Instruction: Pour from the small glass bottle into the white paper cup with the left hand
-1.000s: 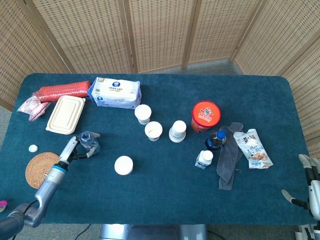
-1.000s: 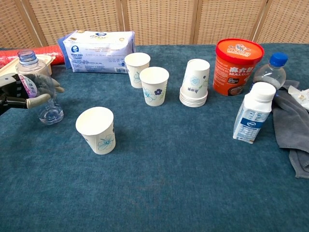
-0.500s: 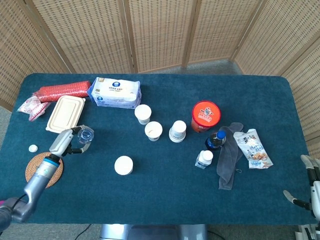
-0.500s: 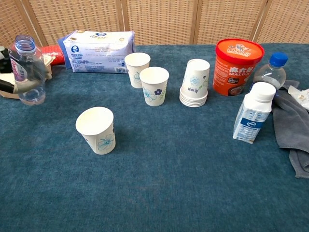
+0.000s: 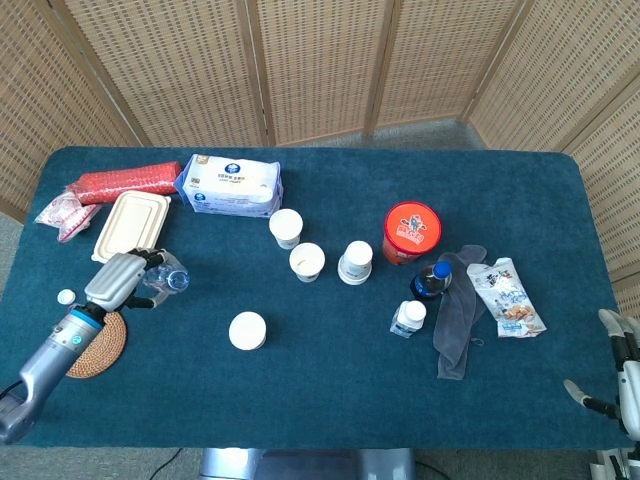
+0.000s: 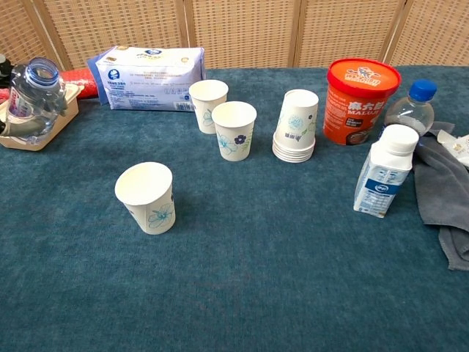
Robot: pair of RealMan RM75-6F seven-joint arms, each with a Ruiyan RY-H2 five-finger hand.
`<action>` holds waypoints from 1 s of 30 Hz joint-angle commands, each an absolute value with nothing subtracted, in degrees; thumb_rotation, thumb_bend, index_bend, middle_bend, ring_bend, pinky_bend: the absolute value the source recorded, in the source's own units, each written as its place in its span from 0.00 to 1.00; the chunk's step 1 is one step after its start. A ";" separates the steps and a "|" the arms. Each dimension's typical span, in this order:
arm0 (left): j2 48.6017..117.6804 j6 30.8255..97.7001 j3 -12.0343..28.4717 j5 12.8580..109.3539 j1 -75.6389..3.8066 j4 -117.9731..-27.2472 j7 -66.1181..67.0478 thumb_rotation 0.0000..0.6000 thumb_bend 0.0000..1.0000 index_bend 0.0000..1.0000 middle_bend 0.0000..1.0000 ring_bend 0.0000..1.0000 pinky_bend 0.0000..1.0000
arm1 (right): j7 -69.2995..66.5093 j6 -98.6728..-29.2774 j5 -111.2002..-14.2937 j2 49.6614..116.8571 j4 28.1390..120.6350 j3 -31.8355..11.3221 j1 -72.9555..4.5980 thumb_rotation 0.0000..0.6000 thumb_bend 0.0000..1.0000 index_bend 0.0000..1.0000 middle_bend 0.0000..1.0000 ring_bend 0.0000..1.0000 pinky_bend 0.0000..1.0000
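The left hand grips the small glass bottle, its uncapped mouth just beyond the fingers. Carry it rightward until the mouth is over the white paper cup, then tilt gradually. The right hand rests open, well apart.

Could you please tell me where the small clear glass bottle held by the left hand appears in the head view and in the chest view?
Head view: the small clear glass bottle is at the left, in the left hand, below the beige lunch box.
Chest view: far upper left, mouth tilted toward the camera.
Shared landmark: the lone white paper cup, right of the bottle.
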State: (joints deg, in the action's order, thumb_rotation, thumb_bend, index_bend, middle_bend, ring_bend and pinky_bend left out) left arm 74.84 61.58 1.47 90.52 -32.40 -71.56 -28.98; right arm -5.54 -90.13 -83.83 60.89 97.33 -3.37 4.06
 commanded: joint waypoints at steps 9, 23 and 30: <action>77.35 59.51 0.88 91.21 -34.72 -70.13 -27.03 1.00 0.52 0.39 0.39 0.37 0.41 | -6.77 -90.79 -83.36 60.75 96.61 -3.34 4.89 1.00 0.14 0.00 0.05 0.00 0.00; 76.24 58.93 0.59 92.65 -37.50 -70.52 -24.27 1.00 0.52 0.39 0.39 0.37 0.41 | -7.43 -90.95 -83.38 60.86 96.19 -3.42 5.20 1.00 0.14 0.00 0.05 0.00 0.00; 74.24 58.00 -0.15 93.98 -39.21 -71.17 -24.76 1.00 0.52 0.39 0.39 0.37 0.40 | -6.89 -90.97 -83.39 61.00 96.58 -3.48 5.22 1.00 0.14 0.00 0.05 0.00 0.00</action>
State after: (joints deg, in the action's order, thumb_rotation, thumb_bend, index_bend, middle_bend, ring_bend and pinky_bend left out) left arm 74.33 58.09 -0.07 93.87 -39.09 -71.11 -24.65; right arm -6.90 -90.96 -83.39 60.99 96.56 -3.47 5.22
